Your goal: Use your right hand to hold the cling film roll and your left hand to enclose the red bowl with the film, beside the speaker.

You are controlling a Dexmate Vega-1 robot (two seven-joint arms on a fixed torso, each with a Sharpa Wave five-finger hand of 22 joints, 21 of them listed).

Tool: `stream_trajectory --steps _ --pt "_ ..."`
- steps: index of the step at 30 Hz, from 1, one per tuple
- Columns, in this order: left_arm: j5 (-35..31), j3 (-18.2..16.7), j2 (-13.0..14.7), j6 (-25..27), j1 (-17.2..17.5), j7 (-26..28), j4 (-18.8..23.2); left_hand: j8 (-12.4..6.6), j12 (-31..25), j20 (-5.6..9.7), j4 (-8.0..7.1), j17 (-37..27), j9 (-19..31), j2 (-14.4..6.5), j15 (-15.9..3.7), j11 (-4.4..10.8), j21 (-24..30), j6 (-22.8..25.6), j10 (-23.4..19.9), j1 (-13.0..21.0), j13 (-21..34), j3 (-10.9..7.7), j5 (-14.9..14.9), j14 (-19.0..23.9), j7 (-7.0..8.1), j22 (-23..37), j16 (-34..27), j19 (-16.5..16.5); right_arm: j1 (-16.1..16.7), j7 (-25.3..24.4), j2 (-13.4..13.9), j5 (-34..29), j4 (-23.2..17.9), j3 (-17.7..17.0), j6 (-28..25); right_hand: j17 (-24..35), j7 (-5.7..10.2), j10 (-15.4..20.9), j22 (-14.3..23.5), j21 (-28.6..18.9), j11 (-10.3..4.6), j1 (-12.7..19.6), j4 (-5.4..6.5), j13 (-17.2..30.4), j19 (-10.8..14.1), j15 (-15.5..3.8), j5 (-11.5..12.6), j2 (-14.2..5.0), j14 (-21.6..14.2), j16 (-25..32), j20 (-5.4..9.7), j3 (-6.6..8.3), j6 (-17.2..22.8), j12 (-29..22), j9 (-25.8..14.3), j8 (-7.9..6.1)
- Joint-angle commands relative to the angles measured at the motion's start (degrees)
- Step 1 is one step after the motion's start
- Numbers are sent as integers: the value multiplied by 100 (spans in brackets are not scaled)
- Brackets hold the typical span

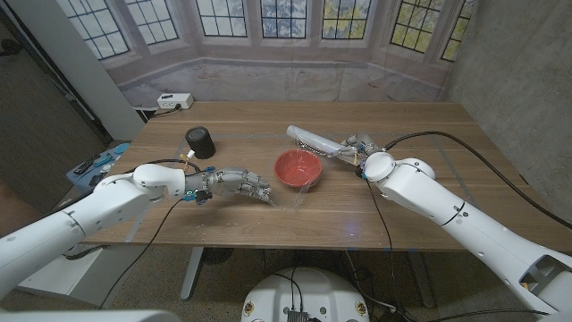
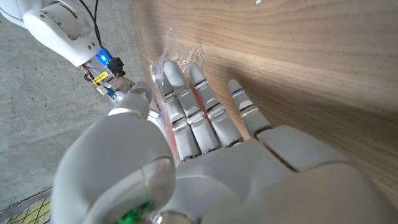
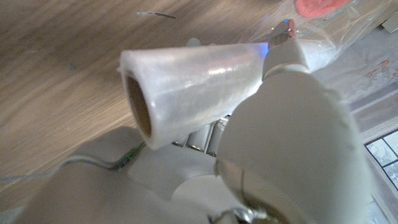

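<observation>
The red bowl (image 1: 298, 168) sits mid-table, right of the black speaker (image 1: 200, 141). My right hand (image 1: 359, 148) grips the cling film roll (image 1: 312, 138) just behind the bowl; the roll (image 3: 186, 87) shows end-on against that hand (image 3: 286, 130), with the bowl (image 3: 318, 6) beyond under film. A clear sheet of film (image 1: 302, 186) runs from the roll over the bowl toward the front. My left hand (image 1: 239, 184) reaches toward the bowl's near left side with its fingers (image 2: 186, 106) stretched out. Crinkled film (image 2: 181, 57) lies at their tips; whether they pinch it is unclear.
A white power strip (image 1: 173, 101) lies at the table's back left corner. Cables trail from both arms across the wooden table (image 1: 429, 134). Bare wood lies to the right of the right arm and along the front edge.
</observation>
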State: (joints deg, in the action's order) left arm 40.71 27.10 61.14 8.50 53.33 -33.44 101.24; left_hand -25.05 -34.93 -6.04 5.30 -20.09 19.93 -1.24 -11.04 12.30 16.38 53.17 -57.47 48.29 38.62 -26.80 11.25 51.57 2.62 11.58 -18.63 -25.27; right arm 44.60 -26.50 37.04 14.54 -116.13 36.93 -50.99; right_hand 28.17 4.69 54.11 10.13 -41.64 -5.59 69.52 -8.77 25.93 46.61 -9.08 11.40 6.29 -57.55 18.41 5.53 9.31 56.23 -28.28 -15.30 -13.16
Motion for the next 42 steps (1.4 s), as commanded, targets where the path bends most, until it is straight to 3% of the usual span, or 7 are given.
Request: stream_trajectory --steps 1,19,42 --pt "-63 68 -65 57 -71 36 -46 -28 22 1 -5 -8 5 -889 -9 5 20 19 29 866 28 -46 15 -7 -19 10 14 23 -47 50 -42 -43 256 2 154 8 275 139 16 -45 -98 1161 -7 23 -32 -478 -27 -1193 -54 -30 442 -7 265 -4 -14 -26" --pt "-221 54 -220 -169 -25 356 -69 -38 18 3 -30 -37 42 -899 -1 3 38 -42 55 852 77 -56 13 5 36 12 33 11 -148 102 -263 -132 810 128 455 11 296 141 15 -71 -128 1150 -1 24 -44 -479 -30 -1198 -51 -40 441 -12 256 10 -18 -20" --pt "-457 196 -293 -101 -180 396 -13 -8 102 -9 -22 -79 -2 -906 100 -10 55 -71 96 880 -15 -91 4 -81 -156 14 105 26 -85 136 -386 -103 1095 131 621 19 257 139 12 -113 -123 1170 -15 39 -55 -479 -33 -1194 -67 -44 468 -14 286 23 -26 -30"
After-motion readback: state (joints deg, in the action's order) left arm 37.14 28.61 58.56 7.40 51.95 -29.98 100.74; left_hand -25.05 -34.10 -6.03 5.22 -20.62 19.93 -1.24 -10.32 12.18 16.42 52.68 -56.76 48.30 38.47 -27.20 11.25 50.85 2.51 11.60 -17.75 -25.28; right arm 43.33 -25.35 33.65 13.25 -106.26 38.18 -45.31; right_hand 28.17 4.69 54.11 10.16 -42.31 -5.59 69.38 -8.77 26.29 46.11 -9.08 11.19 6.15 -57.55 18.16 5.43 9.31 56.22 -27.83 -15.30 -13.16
